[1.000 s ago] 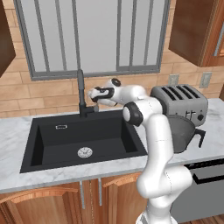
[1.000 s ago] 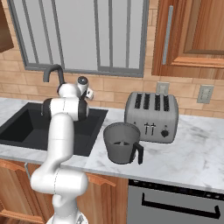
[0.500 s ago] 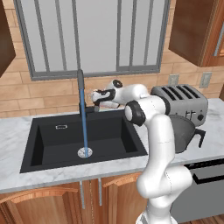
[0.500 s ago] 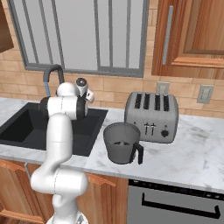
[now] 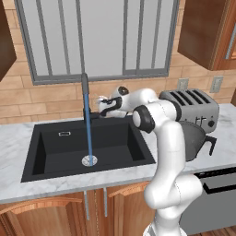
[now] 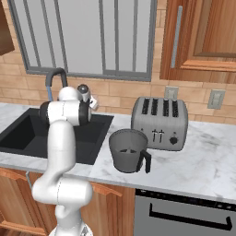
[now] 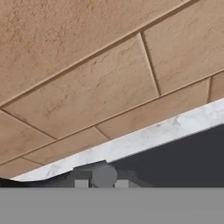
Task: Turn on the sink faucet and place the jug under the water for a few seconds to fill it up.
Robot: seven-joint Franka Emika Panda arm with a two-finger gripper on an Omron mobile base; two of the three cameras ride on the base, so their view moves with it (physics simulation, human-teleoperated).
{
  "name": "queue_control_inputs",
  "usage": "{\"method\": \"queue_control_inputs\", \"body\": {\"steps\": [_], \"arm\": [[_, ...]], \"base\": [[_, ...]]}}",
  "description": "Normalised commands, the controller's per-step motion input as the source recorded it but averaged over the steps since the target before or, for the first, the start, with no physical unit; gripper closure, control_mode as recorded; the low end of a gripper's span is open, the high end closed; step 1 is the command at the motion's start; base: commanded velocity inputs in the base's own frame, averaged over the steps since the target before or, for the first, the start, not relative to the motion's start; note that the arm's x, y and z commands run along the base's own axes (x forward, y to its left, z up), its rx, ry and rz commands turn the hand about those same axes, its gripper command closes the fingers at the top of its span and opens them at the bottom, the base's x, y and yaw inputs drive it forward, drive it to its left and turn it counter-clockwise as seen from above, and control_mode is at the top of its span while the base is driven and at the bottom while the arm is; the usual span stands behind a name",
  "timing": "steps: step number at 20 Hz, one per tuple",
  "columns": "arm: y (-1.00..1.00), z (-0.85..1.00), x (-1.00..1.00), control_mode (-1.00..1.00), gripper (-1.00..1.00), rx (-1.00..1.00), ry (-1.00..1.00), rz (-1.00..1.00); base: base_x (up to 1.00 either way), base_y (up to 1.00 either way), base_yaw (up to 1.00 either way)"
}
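Water runs in a thin blue line from the faucet to the sink drain, claw beside the faucet base, its spread impossible to tell, jug upright on the table before the toaster.

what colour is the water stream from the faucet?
Blue: the thin straight vertical water stream falls into the black rectangular sink; clearest in the left base view.

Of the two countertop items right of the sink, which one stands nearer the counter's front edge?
The jug: dark, translucent, with a black handle, standing in front of the silver toaster, which sits back by the brick wall.
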Motion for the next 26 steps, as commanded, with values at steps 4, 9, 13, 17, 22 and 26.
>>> {"method": "queue_control_inputs", "body": {"steps": [4, 9, 13, 17, 22, 26], "arm": [[0.0, 0.0, 0.0, -1.0, -1.0, 0.0, 0.0, 0.0], [0.0, 0.02, 0.0, -1.0, -1.0, 0.0, 0.0, -0.01], [-0.01, 0.22, 0.0, -1.0, -1.0, 0.01, 0.0, -0.05], [-0.01, 0.43, 0.0, -1.0, -1.0, 0.02, 0.0, -0.06], [-0.03, 0.53, 0.0, -1.0, -1.0, 0.02, 0.0, -0.07], [-0.09, 0.59, -0.14, -1.0, -1.0, 0.03, 0.0, -0.07]], "base": [[0.0, 0.0, 0.0], [0.0, 0.0, 0.0], [0.0, 0.0, 0.0], [0.0, 0.0, 0.0], [0.0, 0.0, 0.0], [0.0, 0.0, 0.0]]}}
